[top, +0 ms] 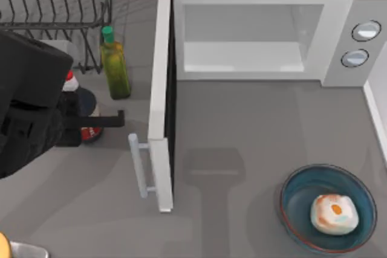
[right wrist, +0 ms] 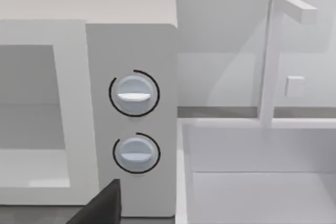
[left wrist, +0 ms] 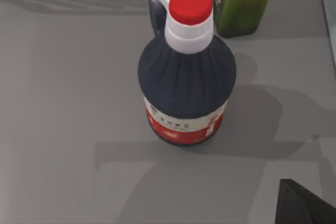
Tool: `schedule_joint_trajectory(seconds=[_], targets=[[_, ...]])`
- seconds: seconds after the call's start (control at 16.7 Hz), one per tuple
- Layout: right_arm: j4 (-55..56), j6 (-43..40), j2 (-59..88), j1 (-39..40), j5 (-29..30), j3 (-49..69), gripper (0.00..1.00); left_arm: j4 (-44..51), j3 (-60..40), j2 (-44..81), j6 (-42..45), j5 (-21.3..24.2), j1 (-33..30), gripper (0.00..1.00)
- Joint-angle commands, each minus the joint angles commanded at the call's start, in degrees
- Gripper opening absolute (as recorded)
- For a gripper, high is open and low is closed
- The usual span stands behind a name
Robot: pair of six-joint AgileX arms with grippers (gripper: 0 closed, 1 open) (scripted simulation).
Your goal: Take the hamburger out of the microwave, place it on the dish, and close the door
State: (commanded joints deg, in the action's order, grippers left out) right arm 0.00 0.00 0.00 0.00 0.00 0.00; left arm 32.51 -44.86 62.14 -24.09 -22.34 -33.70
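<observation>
Already the hamburger [top: 334, 213] lies in the dish [top: 296, 200] at the frame's lower right, while the microwave [top: 338, 40] stands with its door [top: 161, 95] swung open; left arm sits at left beside a dark bottle [left wrist: 186, 85]; finger states cannot be told

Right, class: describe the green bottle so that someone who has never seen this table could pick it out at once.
Start at the microwave and its open door. Left of the door, beside the wire rack, stand two bottles. The green bottle is the slim olive one with a green cap, nearer the door; its neighbour, the dark jug, is squat and red-capped.
</observation>
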Motion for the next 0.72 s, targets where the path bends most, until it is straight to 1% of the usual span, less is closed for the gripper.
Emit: schedule_joint_trajectory(seconds=[0.3, 0.42, 0.54, 0.72], targets=[[0.0, 0.0, 0.0, 0.0, 0.0, 0.0, 1.00, -0.3, 0.3, -0.2, 0.0, 0.2, 0.2, 0.00], [0.0, 0.0, 0.0, 0.0, 0.0, 0.0, 1.00, -2.4, 1.8, 0.7, 0.0, 0.2, 0.2, 0.00], [0.0, 0.0, 0.0, 0.0, 0.0, 0.0, 1.00, -6.6, 4.8, 2.2, 0.0, 0.1, 0.1, 0.00], [0.0, 0.0, 0.0, 0.0, 0.0, 0.0, 1.00, -16.1, 10.6, 5.0, 0.1, 0.1, 0.1, 0.00]])
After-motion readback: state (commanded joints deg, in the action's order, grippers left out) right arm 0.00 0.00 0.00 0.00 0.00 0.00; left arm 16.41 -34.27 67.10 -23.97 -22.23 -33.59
